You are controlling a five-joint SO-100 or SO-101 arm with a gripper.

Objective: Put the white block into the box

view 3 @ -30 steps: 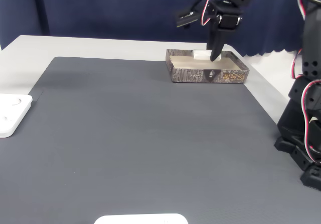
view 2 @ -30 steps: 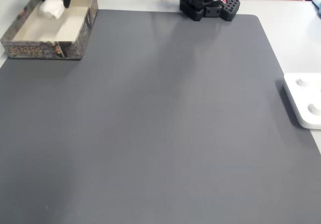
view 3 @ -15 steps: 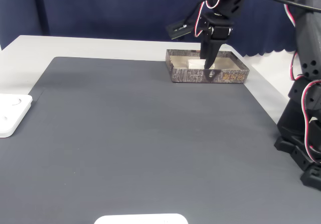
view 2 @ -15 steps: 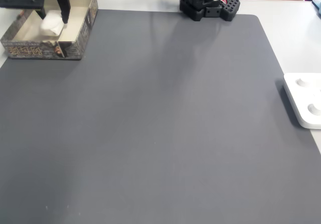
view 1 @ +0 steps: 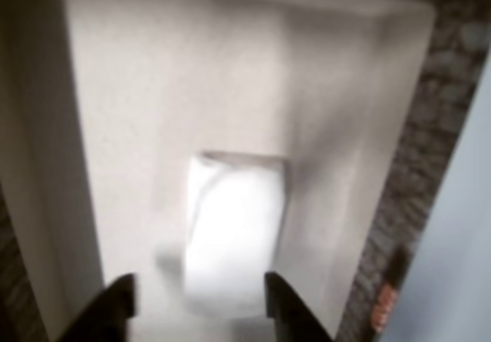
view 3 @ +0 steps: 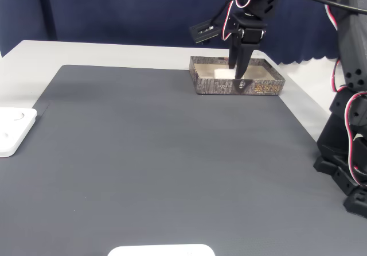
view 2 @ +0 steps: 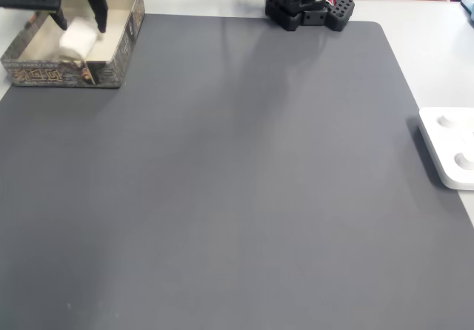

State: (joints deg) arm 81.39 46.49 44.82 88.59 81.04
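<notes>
Where the other view looks down, the white block, blurred and glossy, is seen lying on the floor of the box, flanked by the gripper with its tips apart. Seen in a fixed view, the block is a pale smear inside the box's cream interior.

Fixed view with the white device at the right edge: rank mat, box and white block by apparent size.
1. Mat, by far the largest.
2. Box, at the far left corner.
3. White block, inside the box, between the fingers of the gripper.
</notes>
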